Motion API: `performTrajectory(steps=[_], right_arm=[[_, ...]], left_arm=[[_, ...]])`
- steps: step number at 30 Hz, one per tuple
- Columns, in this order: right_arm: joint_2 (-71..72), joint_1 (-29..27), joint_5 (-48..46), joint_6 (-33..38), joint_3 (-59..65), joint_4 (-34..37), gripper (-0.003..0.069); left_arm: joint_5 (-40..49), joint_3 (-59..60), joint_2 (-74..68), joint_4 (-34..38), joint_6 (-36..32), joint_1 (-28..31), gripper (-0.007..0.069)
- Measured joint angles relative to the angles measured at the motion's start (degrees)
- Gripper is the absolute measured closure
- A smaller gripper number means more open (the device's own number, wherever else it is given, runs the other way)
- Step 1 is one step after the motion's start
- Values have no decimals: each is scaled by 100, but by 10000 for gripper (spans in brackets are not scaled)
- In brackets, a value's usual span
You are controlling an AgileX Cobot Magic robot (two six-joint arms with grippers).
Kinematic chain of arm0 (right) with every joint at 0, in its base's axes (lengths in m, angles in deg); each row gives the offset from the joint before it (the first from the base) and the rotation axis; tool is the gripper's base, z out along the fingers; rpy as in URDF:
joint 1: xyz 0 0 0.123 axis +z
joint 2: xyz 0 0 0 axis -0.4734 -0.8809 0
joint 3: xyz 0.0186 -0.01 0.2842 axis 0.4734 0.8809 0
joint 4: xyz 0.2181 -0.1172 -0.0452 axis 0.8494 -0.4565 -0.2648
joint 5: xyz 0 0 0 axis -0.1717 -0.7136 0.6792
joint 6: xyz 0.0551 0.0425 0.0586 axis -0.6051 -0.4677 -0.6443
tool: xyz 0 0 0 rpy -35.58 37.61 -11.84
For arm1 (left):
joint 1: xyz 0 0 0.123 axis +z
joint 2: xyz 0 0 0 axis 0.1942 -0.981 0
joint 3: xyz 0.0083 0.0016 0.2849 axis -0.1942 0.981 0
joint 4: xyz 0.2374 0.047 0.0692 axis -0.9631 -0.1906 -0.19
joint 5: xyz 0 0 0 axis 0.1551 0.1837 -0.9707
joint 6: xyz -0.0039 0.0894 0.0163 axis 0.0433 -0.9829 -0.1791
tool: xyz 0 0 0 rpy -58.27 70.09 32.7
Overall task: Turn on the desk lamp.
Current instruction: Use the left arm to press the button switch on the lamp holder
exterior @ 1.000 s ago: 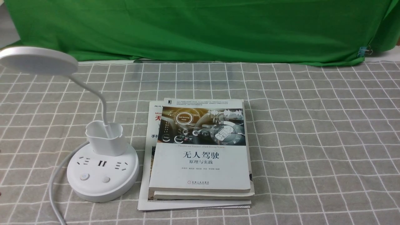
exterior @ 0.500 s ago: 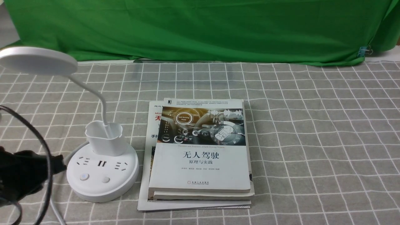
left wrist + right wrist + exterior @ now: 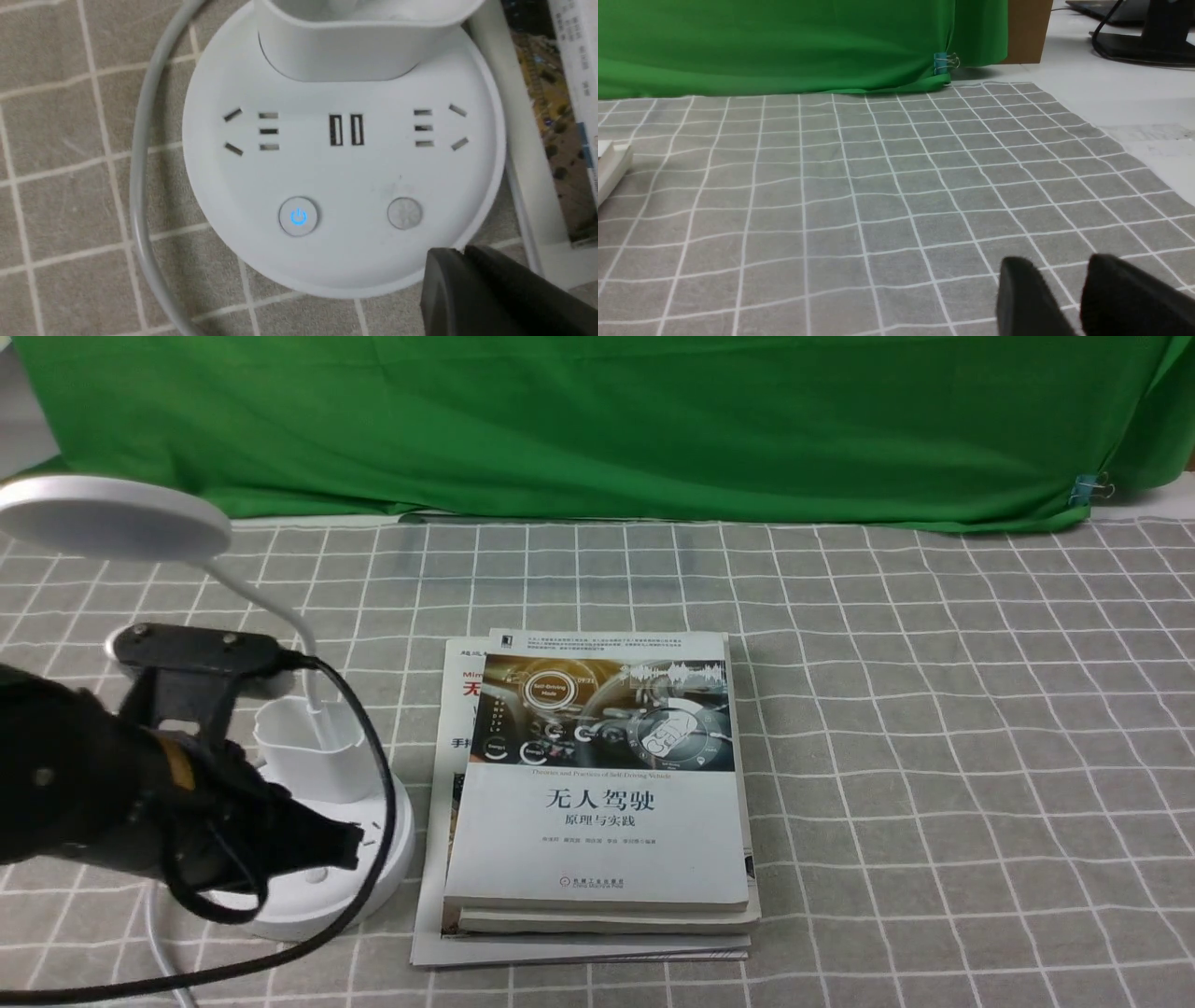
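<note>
left arm low, forward | left gripper (image 3: 347,845) jaws together | right gripper (image 3: 1059,270) jaws parted

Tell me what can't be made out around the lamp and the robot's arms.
Front view: power button of the desk lamp, hidden behind the left tool.
Front view: underside of the lamp head faces down; lit or not unclear.
Left wrist view: symbol on the grey button, too blurred.
Right wrist view: right tool, cut by the bottom edge.

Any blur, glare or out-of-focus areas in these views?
Front view: left arm slightly blurred, books sharp. Left wrist view: desk lamp base crisp, power button glowing blue, jaws soft. Right wrist view: cloth sharp, jaws defocused.
</note>
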Motion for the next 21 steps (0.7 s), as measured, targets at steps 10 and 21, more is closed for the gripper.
performTrajectory(steps=[10, 21], right_arm=[[0, 0, 0, 0, 0, 0, 414], [0, 0, 0, 0, 0, 0, 414]], left_arm=[[-463, -122, -702, -287, 171, -106, 606], [-568, -125, -1038, -330, 176, -100, 606]])
